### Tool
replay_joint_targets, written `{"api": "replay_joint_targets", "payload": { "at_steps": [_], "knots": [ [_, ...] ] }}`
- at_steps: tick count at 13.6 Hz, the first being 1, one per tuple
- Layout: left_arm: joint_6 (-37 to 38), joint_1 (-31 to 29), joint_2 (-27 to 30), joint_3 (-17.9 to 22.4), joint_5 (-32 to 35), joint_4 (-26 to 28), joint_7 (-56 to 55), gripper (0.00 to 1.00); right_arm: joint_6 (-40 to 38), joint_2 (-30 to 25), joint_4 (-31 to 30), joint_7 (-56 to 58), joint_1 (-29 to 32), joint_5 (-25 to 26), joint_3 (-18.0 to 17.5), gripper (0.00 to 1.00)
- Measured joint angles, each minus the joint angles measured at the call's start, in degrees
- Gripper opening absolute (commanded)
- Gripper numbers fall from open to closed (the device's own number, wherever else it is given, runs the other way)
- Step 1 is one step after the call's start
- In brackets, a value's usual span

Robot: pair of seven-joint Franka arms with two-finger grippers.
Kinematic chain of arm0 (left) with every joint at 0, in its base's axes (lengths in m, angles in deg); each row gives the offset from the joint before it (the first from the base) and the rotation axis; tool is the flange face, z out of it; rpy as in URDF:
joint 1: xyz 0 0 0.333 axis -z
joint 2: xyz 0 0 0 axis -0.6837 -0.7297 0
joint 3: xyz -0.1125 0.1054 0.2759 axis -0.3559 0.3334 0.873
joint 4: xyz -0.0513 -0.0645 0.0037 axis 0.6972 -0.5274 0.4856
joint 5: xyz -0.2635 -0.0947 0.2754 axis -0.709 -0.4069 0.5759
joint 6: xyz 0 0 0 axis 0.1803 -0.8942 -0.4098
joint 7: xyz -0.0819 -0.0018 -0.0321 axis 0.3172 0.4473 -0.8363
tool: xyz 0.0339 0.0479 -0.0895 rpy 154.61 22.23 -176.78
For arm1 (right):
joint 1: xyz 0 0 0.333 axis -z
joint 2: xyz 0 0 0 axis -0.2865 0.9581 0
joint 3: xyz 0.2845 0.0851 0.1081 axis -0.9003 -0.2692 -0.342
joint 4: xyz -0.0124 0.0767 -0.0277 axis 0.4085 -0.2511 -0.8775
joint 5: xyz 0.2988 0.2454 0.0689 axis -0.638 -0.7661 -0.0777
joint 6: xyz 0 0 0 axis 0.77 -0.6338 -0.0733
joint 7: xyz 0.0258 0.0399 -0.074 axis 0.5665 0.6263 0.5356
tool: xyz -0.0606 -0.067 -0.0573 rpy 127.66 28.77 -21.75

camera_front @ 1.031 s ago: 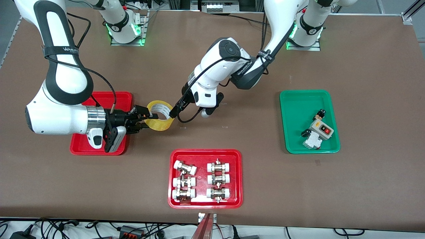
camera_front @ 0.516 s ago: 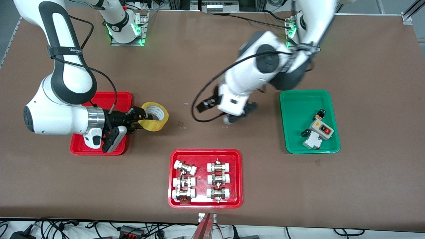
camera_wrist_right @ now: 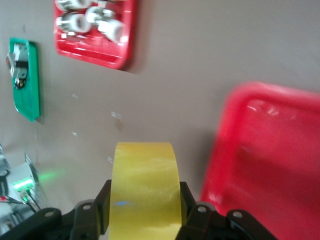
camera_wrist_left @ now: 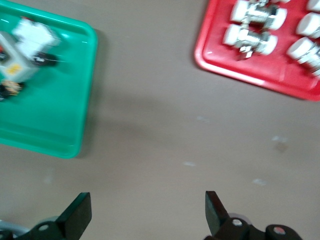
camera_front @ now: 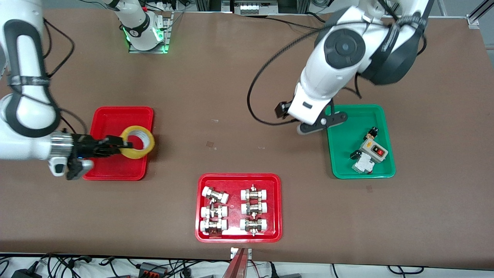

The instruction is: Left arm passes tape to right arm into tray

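Handover looks done: right gripper (camera_front: 115,146) pinches the tape (camera_front: 137,142) over the plain red tray (camera_front: 115,116), probably not yet set down. Left gripper (camera_front: 314,125), fingers spread and empty, hangs over the green tray's (camera_front: 347,116) edge.

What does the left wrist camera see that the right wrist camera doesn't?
Only the left wrist view shows the left gripper, open and empty above bare table.

Only the right wrist view shows the right gripper shut on the yellow tape, next to the plain red tray.

Both show the green tray with its switch box, and the red tray of white-capped fittings.
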Motion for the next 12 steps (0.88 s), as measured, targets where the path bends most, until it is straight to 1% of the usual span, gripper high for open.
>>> {"api": "replay_joint_targets", "payload": {
  "at_steps": [2,5,8,12],
  "knots": [
    [4.4,-2.3,2.0,0.2,0.9,0.0,7.6,1.00,-1.1,0.1,-2.2,-1.9,3.7,0.0,0.0,0.19],
    [10.0,-8.3,4.4,0.7,1.4,0.1,18.8,1.00,-1.6,1.6,-3.4,-3.6,7.0,-0.2,0.0,0.19],
    [11.9,-13.6,5.9,0.8,4.1,0.2,28.1,1.00,-1.3,4.8,-3.1,-3.6,9.2,-1.8,-0.1,0.19],
    [13.0,-16.4,6.6,0.7,5.1,0.4,33.8,1.00,-1.1,7.3,-2.7,-3.6,10.0,-1.9,-0.1,0.19]
  ]
}}
